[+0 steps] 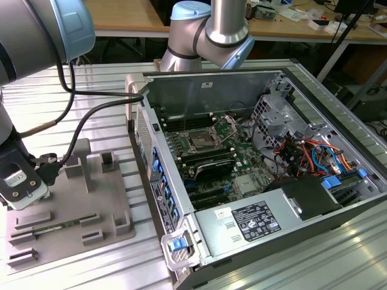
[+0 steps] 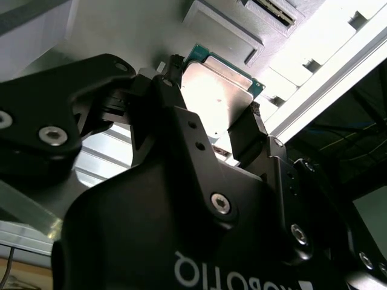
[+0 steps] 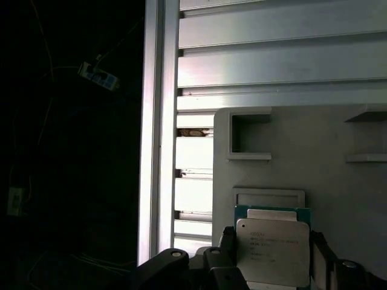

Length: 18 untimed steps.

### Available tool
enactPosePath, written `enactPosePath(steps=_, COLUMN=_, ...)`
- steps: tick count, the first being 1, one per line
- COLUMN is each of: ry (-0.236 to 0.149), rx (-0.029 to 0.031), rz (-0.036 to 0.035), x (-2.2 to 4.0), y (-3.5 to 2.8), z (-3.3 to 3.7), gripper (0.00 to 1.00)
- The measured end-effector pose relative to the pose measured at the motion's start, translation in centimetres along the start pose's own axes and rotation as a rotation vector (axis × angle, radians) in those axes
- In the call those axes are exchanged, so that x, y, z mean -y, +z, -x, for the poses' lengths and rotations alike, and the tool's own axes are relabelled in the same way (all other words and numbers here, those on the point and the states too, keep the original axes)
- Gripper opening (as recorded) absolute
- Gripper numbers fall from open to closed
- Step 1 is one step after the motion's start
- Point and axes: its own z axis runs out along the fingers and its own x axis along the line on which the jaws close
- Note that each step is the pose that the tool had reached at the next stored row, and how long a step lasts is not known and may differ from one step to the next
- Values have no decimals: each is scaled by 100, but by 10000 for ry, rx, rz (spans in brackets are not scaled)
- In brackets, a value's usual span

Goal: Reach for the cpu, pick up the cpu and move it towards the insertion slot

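Closest to me, the gripper (image 2: pixel 211 99) is sitting low over the grey plastic tray (image 1: pixel 112 202), at the exterior view's left. Its two black fingers (image 2: pixel 248 136) are pinching the cpu (image 3: pixel 272 254) by opposite edges. The jaws are standing only as far apart as the chip is wide, and in both wrist views the pads are lying against its rim. Holding it by the sides is leaving the pale metal top bare. I would judge it is also sparing the contact face underneath, which is how such a part wants handling. The chip is lying square between the fingers, its thin green border showing along one side. Whether it is clear of the tray or only resting on it, I cannot tell. At any rate it is over the tray, close to one of the rectangular recesses (image 3: pixel 251 136).

A black cable (image 1: pixel 91 115) is looping up from the wrist, slack enough to let the tool travel. Further off, across the slatted metal table (image 1: pixel 91 78), the computer case (image 1: pixel 205 90) is lying open so that the motherboard (image 1: pixel 242 160) is facing upward for a straight descent. The insertion slot (image 1: pixel 199 142), a dark square in a silvery frame, is sitting mid-board, well apart from the chip, with the case wall between them. The carry to it is not yet done. Beyond the case the arm (image 1: pixel 211 30) is rising, and wooden benches (image 1: pixel 121 15) are lining the back.
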Motion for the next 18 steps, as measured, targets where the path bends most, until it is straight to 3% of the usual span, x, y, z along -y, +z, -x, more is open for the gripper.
enactPosePath(steps=18, ry=0, rx=-2, rz=-2, x=-4, y=-75, z=0, gripper=55)
